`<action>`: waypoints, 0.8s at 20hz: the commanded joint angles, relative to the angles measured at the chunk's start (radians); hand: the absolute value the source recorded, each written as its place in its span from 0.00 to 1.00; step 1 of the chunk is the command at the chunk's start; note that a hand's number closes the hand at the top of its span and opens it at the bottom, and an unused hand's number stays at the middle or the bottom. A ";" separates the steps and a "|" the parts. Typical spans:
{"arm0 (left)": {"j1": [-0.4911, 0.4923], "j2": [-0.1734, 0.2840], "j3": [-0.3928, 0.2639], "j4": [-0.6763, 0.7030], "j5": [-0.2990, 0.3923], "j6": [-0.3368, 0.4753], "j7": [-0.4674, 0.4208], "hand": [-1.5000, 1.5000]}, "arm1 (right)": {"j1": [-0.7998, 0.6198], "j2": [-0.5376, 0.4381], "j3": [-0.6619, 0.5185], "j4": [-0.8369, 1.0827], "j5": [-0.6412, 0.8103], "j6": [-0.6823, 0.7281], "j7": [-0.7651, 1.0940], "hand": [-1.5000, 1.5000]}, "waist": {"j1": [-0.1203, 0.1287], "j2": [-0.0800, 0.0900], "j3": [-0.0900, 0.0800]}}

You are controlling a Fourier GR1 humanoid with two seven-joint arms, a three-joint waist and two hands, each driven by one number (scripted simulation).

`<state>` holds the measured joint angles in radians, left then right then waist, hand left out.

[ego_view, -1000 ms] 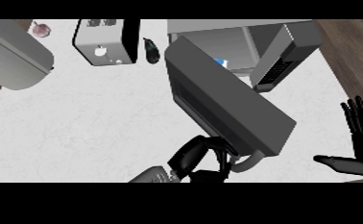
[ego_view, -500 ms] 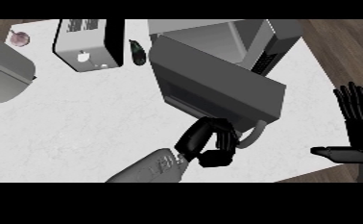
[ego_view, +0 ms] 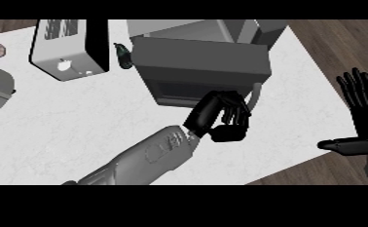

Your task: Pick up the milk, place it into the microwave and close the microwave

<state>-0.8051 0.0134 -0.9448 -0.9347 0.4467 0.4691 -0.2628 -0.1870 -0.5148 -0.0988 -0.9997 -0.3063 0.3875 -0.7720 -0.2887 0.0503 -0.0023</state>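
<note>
The microwave (ego_view: 193, 28) stands at the back of the white counter, and its dark grey door (ego_view: 205, 67) is swung almost shut across the front. My left hand (ego_view: 221, 116) rests against the door's lower front edge, next to the light handle (ego_view: 256, 94). Its fingers are loosely bent and hold nothing. The milk is hidden from view. My right hand (ego_view: 354, 119) rests open at the right edge, fingers up, past the counter's corner.
A silver toaster (ego_view: 68, 46) stands at the back left. A dark vegetable lies between it and the microwave. A grey rounded object (ego_view: 4, 88) shows at the left edge. Wooden floor (ego_view: 323, 46) lies beyond the counter's right edge.
The microwave door has swung from wide open to nearly shut, with my left hand following it forward. The view has shifted, and the milk seen inside earlier is now covered.
</note>
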 commanded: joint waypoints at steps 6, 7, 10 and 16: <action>-0.159 -0.013 0.052 0.069 0.088 0.035 -0.002 1.00 | -0.072 -0.030 0.015 -0.056 -0.049 0.094 0.016 0.00 | -0.062 0.023 0.003; -0.175 -0.013 0.056 0.088 0.093 0.033 0.004 1.00 | -0.074 -0.024 0.017 -0.058 -0.062 0.102 0.022 0.00 | -0.068 0.026 0.005; -0.210 -0.012 0.056 0.106 0.109 0.049 0.004 1.00 | -0.088 -0.026 0.031 -0.072 -0.077 0.122 0.041 0.00 | -0.090 0.032 0.006; -0.282 -0.012 0.085 0.161 0.145 0.066 0.007 1.00 | -0.119 -0.046 0.042 -0.099 -0.102 0.145 0.077 0.00 | -0.111 0.042 0.008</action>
<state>-1.0245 0.0296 -0.8682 -0.7968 0.5708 0.5341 -0.2617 -0.2878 -0.5513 -0.0651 -1.0921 -0.3943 0.4624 -0.6726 -0.3802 0.0868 0.0033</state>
